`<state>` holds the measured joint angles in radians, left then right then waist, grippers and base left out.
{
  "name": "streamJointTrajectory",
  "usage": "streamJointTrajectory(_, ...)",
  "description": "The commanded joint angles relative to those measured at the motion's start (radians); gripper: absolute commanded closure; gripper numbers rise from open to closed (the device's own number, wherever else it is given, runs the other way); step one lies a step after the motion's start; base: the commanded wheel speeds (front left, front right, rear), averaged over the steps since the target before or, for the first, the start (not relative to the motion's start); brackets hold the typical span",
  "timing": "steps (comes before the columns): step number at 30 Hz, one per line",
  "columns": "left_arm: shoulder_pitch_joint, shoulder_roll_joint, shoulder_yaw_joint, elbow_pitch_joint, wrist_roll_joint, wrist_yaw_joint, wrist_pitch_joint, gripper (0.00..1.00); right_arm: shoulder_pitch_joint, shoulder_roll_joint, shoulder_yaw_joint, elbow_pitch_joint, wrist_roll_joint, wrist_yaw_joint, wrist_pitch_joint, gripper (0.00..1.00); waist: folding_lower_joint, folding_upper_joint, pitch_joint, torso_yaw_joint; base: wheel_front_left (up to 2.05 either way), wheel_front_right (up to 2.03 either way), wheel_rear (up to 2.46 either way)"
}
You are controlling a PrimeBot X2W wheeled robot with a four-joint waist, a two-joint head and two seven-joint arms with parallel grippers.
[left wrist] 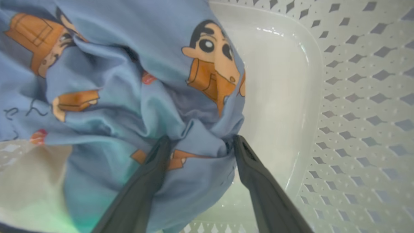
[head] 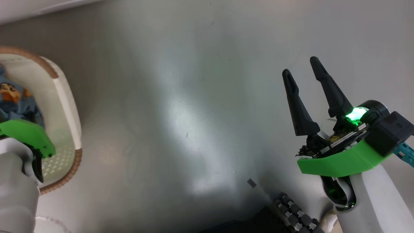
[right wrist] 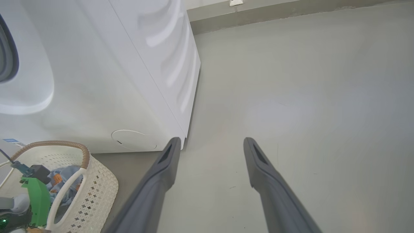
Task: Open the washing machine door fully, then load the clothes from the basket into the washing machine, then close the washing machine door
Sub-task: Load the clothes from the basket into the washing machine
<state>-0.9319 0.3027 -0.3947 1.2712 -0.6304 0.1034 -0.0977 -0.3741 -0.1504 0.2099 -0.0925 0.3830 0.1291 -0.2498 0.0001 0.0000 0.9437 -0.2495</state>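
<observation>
My left gripper [left wrist: 200, 142] is down inside the basket [left wrist: 355, 97], its two fingers spread wide. A bunched fold of the clothes [left wrist: 113, 97] lies between them. Both fingertips touch the light blue fabric, but the jaws are released, not pinched on it. The bundle, printed with orange and black cartoon figures, lies on the basket's bottom. It fills one side of it, and on the other side the smooth bottom is bare up to the perforated wall.

From my head, the basket stands on the grey floor [head: 194, 113] at the left edge of the view. My left arm's green wrist guard [head: 26, 132] sits over the inside of the basket, with the clothes just beyond the guard.

My right gripper [head: 300, 66] hangs over bare floor, well apart from the basket. Its fingers are apart and hold nothing.

My right wrist camera shows the white washing machine [right wrist: 113, 81] standing on the floor. The basket is just beside its front, near the round flap [right wrist: 134, 139] at the front's lower edge. A dark curved band [right wrist: 6, 55] shows at the left border of that view. I cannot tell whether it is the door or the seal, so I cannot tell how the door stands.
</observation>
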Motion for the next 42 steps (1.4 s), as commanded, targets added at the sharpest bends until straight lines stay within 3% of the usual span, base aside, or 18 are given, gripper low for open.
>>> streamJointTrajectory(1, 0.019, 0.046, 0.016, 0.01, -0.015, 0.013, 0.001, 0.0, 0.019, -0.001, 0.018, -0.025, 0.019, 0.002, -0.012, 0.0, -0.0001, 0.0, 0.019, -0.014, 0.0, 0.0, 0.0)
streamJointTrajectory(2, 0.019, 0.047, 0.015, 0.011, -0.015, 0.016, 0.002, 0.03, 0.018, -0.002, 0.019, -0.025, 0.019, 0.002, -0.012, 0.0, -0.0001, 0.0, 0.021, -0.014, 0.0, 0.0, 0.0)
streamJointTrajectory(3, 0.019, 0.048, 0.014, 0.011, -0.016, 0.017, 0.004, 0.42, 0.018, -0.003, 0.019, -0.025, 0.019, 0.002, -0.012, 0.0, -0.0001, 0.0, 0.022, -0.013, 0.0, 0.0, 0.0)
streamJointTrajectory(4, 0.018, 0.048, 0.013, 0.012, -0.016, 0.018, 0.005, 0.62, 0.017, -0.004, 0.018, -0.024, 0.018, 0.002, -0.012, 0.0, -0.0001, 0.0, 0.023, -0.012, 0.0, 0.0, 0.0)
streamJointTrajectory(5, 0.019, 0.047, 0.013, 0.012, -0.017, 0.018, 0.006, 0.96, 0.017, -0.006, 0.018, -0.022, 0.018, 0.002, -0.012, 0.0, -0.0001, 0.0, 0.022, -0.01, 0.0, 0.0, 0.0)
streamJointTrajectory(6, 0.019, 0.045, 0.013, 0.012, -0.019, 0.017, 0.006, 1.0, 0.016, -0.006, 0.018, -0.021, 0.018, 0.002, -0.012, 0.0, -0.0001, 0.0, 0.021, -0.009, 0.0, 0.0, 0.0)
streamJointTrajectory(28, 0.115, -0.047, 0.003, -0.03, -0.025, 0.008, -0.156, 1.0, 0.065, -0.045, -0.03, -0.015, -0.02, 0.002, -0.012, 0.0, -0.0001, 0.0, -0.129, 0.072, 0.0, 0.0, 0.0)
streamJointTrajectory(42, 0.349, -0.09, 0.105, -0.391, 0.067, 0.066, -0.164, 1.0, 0.155, -0.073, -0.069, -0.002, -0.051, 0.002, -0.012, 0.0, -0.0001, 0.0, -0.32, 0.151, 0.0, 0.0, 0.0)
